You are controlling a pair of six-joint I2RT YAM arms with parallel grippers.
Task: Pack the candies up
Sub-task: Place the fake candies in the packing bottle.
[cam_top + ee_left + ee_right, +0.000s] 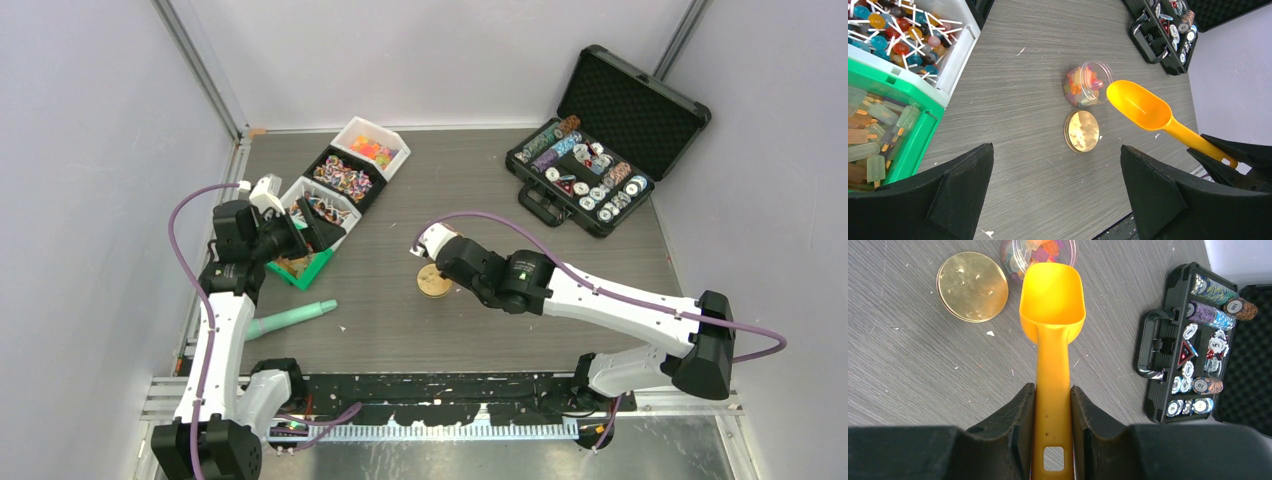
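A small clear jar [1087, 83] holds mixed coloured candies [1077, 84] at mid-table; it also shows at the top of the right wrist view [1039, 251]. My right gripper [1053, 390] is shut on the handle of the orange scoop [1052, 295]. The scoop's bowl is empty and its tip is at the jar's mouth. The flat gold disc [1081, 131] lies beside the jar. My left gripper [1058, 197] is open and empty, above the table near the candy bins. In the top view the right gripper [432, 250] hides the jar.
Candy bins stand at the back left: a white one [392, 136], a black one [326, 160], another white one [960, 55] with lollipops, and a green one [915, 145]. An open black case [585, 170] of poker chips stands at the back right. A teal tool [290, 318] lies front left.
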